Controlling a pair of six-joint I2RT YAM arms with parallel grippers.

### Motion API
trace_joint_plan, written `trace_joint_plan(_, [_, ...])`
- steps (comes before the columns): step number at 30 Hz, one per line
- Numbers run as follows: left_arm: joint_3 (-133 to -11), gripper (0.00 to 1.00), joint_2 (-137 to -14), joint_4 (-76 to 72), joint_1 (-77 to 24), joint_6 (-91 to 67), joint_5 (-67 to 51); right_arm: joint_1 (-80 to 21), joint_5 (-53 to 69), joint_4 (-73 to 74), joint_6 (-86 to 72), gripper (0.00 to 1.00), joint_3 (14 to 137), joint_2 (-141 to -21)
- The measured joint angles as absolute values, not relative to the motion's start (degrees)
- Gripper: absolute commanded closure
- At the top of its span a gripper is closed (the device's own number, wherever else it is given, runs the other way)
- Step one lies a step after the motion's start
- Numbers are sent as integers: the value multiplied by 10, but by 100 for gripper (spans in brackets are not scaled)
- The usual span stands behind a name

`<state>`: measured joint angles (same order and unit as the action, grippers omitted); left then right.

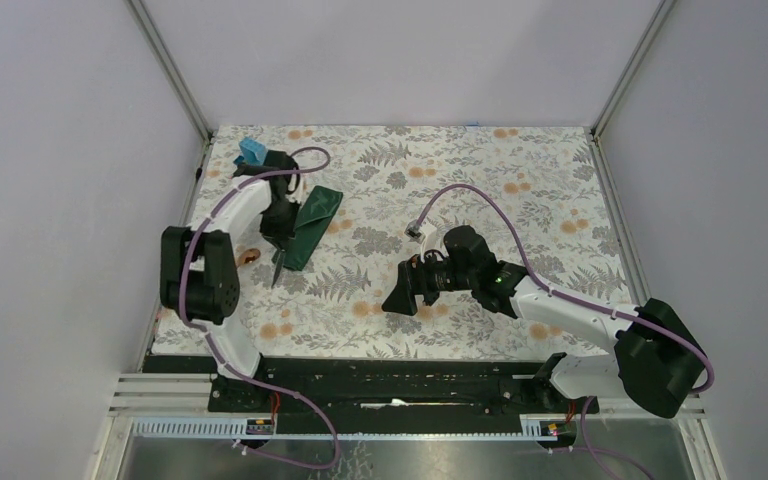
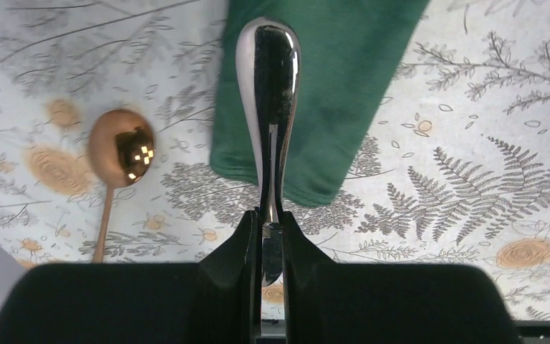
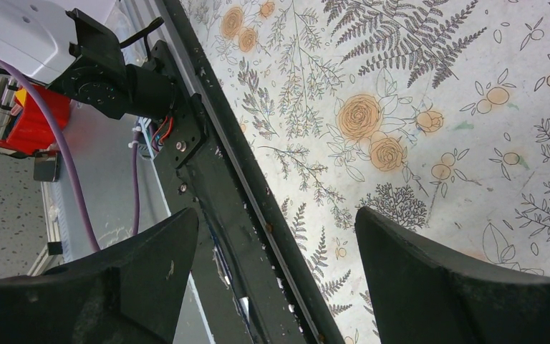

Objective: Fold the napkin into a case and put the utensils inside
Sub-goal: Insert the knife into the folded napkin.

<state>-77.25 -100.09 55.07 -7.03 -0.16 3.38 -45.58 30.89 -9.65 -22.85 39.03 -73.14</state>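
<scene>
Pale grey walls (image 1: pixel 60 150) close in the table (image 1: pixel 520 200) on three sides, with metal posts rising at the two far corners. A floral cover of grey ferns and orange blossoms lies over the whole top. Along the near edge runs a black rail (image 1: pixel 390 385) that carries both arm bases.

At mid-table, right of centre, the right gripper (image 3: pixel 276 215) hangs over the cover, its jaws wide apart with nothing between them.

Toward the far left corner, the left gripper (image 2: pixel 268 222) is clamped on a polished utensil (image 2: pixel 268 107), pinching it near one end. The rounded handle reaches out over the napkin's (image 2: pixel 315 86) near end; whether it touches the cloth cannot be told. The napkin is folded into a narrow green oblong and lies at a slant near the left edge, in the far half.

A coppery spoon (image 2: pixel 120 150) lies on the cover just left of the napkin, apart from it. A blue block (image 1: pixel 252 152) sits at the far left corner.
</scene>
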Motion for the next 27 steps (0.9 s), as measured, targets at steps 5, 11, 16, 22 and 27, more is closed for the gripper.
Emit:
trace_joint_plan(5, [-780, 100, -1046, 575, -94, 18, 29, -456, 309, -96, -229, 13, 390, -732])
trace_joint_plan(11, [-801, 100, -1079, 603, -94, 31, 25, -456, 310, -97, -230, 13, 390, -738])
trace_joint_plan(16, [-835, 100, -1116, 608, -93, 37, 17, -456, 310, -97, -230, 13, 390, -745])
trace_joint_plan(22, [-850, 100, -1164, 616, -93, 42, 12, -456, 311, -97, -230, 13, 390, -754])
trace_joint_plan(27, [-870, 100, -1175, 628, -90, 43, 12, -456, 311, -98, -230, 12, 390, -768])
